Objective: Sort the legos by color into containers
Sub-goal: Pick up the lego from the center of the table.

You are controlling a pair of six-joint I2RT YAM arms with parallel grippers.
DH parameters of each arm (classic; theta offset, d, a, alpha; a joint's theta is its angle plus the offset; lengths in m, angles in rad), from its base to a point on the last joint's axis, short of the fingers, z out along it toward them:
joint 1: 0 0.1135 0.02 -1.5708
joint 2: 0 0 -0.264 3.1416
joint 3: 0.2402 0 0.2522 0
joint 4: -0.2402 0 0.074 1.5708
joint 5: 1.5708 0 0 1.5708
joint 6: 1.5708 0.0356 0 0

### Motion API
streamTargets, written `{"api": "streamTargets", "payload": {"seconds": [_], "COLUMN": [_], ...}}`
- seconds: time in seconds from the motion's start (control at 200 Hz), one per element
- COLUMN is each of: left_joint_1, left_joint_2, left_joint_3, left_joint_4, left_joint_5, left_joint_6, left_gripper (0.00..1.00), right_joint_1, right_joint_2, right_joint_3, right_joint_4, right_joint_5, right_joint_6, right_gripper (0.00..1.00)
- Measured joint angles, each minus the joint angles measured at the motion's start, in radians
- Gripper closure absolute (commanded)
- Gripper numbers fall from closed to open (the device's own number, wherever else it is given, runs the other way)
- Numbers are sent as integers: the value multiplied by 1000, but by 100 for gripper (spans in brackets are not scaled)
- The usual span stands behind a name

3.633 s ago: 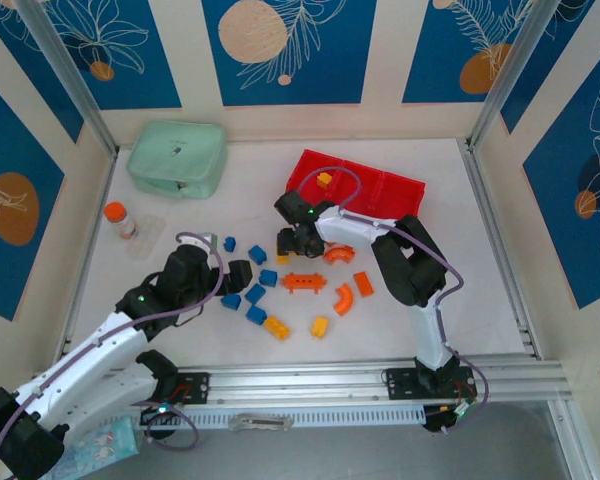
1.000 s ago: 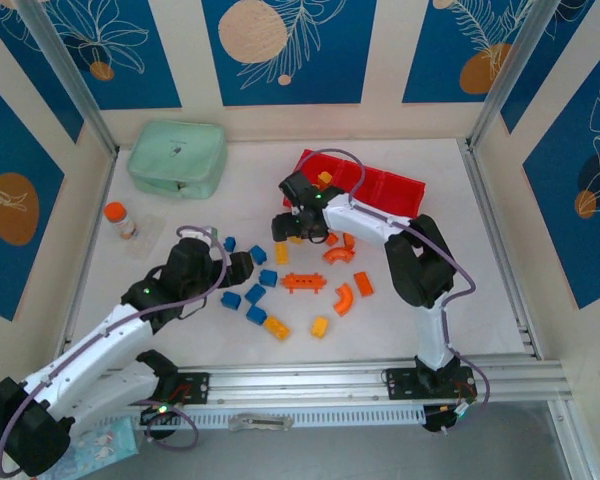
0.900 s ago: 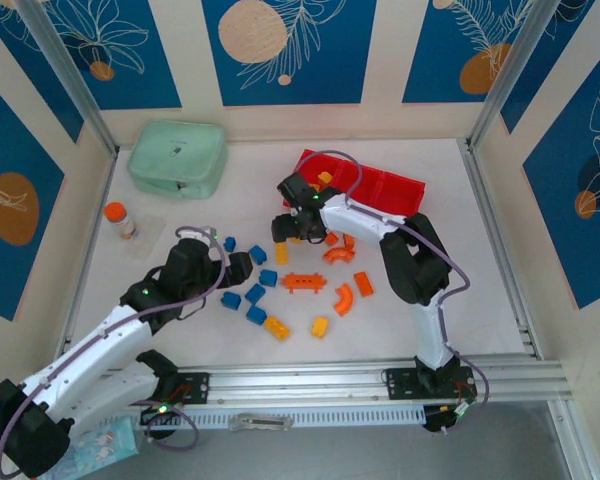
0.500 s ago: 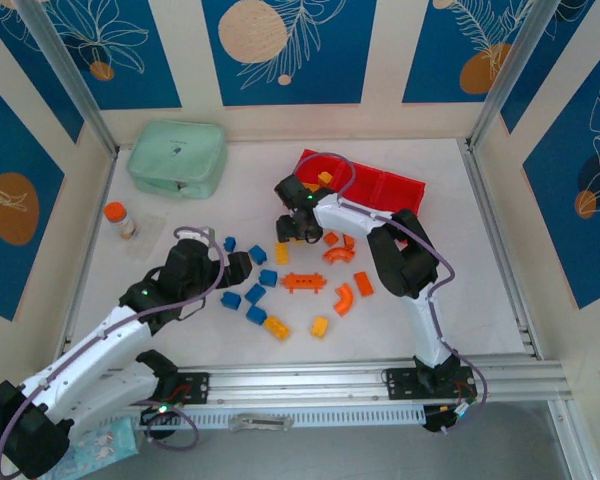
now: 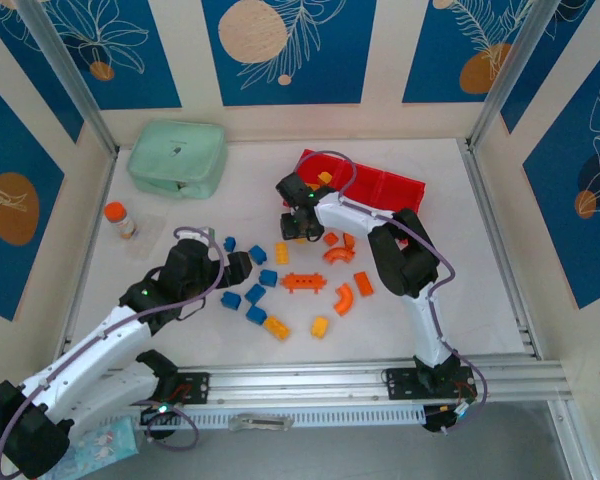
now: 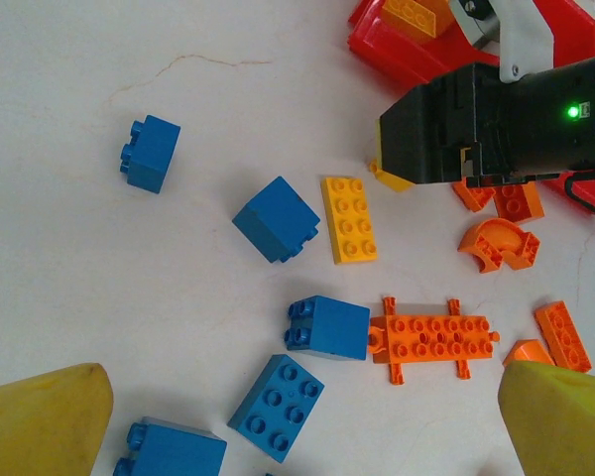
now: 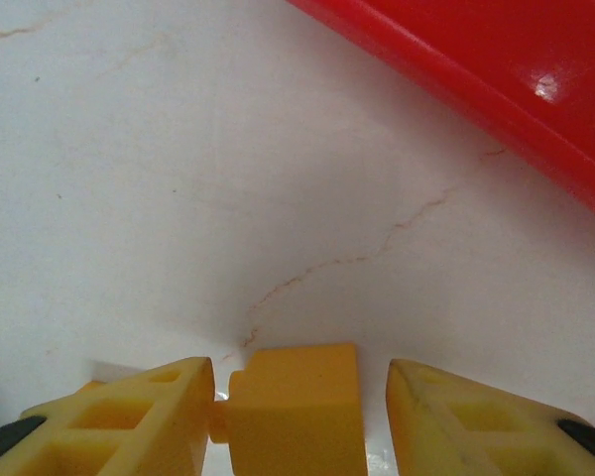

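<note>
**Surroundings.** Noted a mint-green zip case (image 5: 177,158) at the far left of the table (image 5: 460,250), well apart from the bricks. Noted an orange-capped bottle (image 5: 120,220) near the left wall. Found loose legos (image 5: 280,290) scattered between the two arms, with blue bricks (image 5: 255,293) mostly leftward and orange pieces (image 5: 343,298) rightward. Recorded a flat yellow plate (image 6: 348,218) just beside a blue cube (image 6: 276,218), and a blue block (image 6: 327,327) touching the end of a long orange plate (image 6: 431,337). Observed an orange arch (image 6: 498,248) close under the black body of the right gripper (image 7: 299,387).

**Containers.** Red tray (image 5: 400,190) at the far side, three compartments in a row. At least two yellow pieces (image 5: 324,179) inside the leftmost compartment.

**End effectors.**
- Right gripper low over the table, just beside the tray's near wall. Fingers (image 7: 129,416) straddling a small yellow brick (image 7: 296,412), one touching a stud and the other a narrow gap off; not yet clamped.
- Left gripper (image 5: 242,270) above the blue bricks, fingertips (image 6: 40,416) spread wide, gripping nothing.

**Hidden or unclear.**
- Straddled brick covered by the gripper in the overhead view; a yellow corner poking out beneath the black body in the left wrist view.
- Further orange bits partly masked by that body, shapes unclear.
- Tray's near-left rim crossed by the right arm's cable.
- Left fingertips cut off at the frame's bottom edge.
</note>
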Motion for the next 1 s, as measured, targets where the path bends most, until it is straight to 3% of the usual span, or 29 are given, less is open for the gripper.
{"api": "streamTargets", "payload": {"seconds": [0.165,0.615,1.0], "left_joint_1": [0,0,0], "left_joint_2": [0,0,25], "left_joint_3": [0,0,7], "left_joint_4": [0,0,8], "left_joint_5": [0,0,0], "left_joint_6": [0,0,3], "left_gripper": [1,1,1], "right_joint_1": [1,7,-18], "right_joint_2": [9,6,-105], "right_joint_3": [8,16,84], "right_joint_4": [-5,-21,-31], "right_joint_5": [0,3,24], "right_joint_6": [-2,-17,-35], "right_gripper": [47,68,69]}}
